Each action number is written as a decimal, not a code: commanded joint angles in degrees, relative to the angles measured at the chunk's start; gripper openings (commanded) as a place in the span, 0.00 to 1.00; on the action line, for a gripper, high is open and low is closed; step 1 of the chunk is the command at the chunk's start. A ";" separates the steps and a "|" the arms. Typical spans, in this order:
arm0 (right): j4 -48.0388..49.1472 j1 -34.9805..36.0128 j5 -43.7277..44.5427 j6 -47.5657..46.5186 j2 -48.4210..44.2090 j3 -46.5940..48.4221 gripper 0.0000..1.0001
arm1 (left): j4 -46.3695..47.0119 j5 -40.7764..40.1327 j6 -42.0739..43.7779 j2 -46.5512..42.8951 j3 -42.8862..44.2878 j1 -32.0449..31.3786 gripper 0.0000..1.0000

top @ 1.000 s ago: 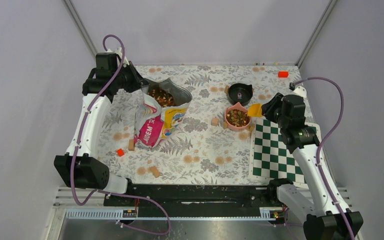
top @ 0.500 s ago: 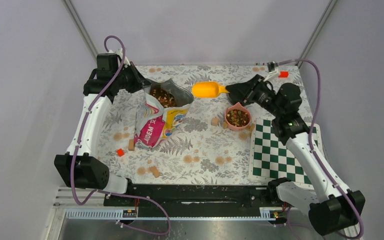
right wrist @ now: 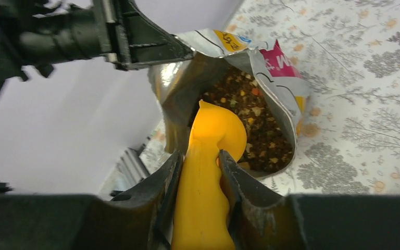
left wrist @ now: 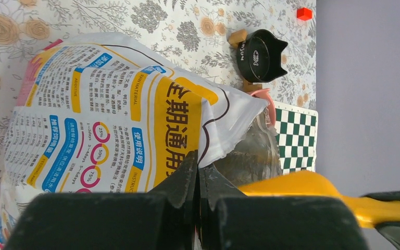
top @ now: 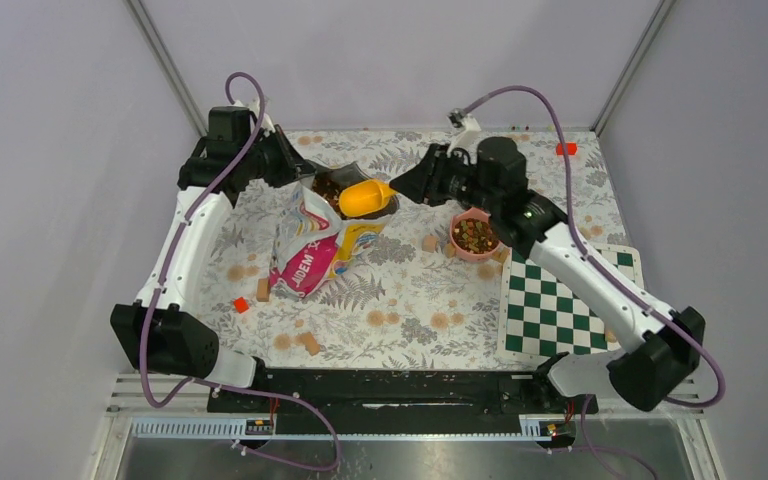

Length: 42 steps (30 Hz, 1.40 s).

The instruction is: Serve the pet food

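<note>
Left arm (top: 185, 240) and right arm (top: 592, 277): slim white shells with chunky black joints. A purple cable (top: 530, 90) loops along each. Left gripper (left wrist: 197, 177) and right gripper (right wrist: 200, 156) are black, with wedge-shaped fingers.

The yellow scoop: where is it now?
In the top view, the yellow scoop is just left of centre at the far side, its bowl at the mouth of the bag, held by the right pincer.

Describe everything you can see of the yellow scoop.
The scoop is glossy orange-yellow, plastic by its look, with a rounded bowl and a narrower handle. The right gripper is shut on the handle. The bowl points into the open mouth of the bag, over the pet food; whether it touches the pellets or the bag's rim cannot be told.
</note>
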 commanded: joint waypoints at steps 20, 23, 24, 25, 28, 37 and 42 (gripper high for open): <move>-4.08 9.29 -16.22 4.38 31.74 24.71 0.00 | 4.06 -0.07 -2.21 1.61 5.60 -2.39 0.00; 0.65 7.99 -18.30 9.98 30.20 23.93 0.00 | 3.18 -0.92 -1.54 1.64 6.85 -2.44 0.00; 2.93 7.24 -18.94 12.59 29.54 23.15 0.00 | 2.88 -1.21 -1.24 1.61 7.29 -2.39 0.00; 6.47 6.30 -19.70 16.14 28.78 22.03 0.00 | 2.48 -1.65 -0.78 1.61 7.63 -2.42 0.00; 15.42 3.19 -21.33 25.87 26.30 17.52 0.00 | 1.67 -2.75 0.18 1.47 8.50 -2.35 0.00; 16.09 -4.57 -16.40 29.80 16.06 10.12 0.00 | 0.79 -3.60 1.09 0.92 9.57 -1.46 0.00; 12.50 -7.41 -14.29 26.62 12.40 7.32 0.00 | 0.68 -3.60 1.14 0.37 9.64 -0.73 0.00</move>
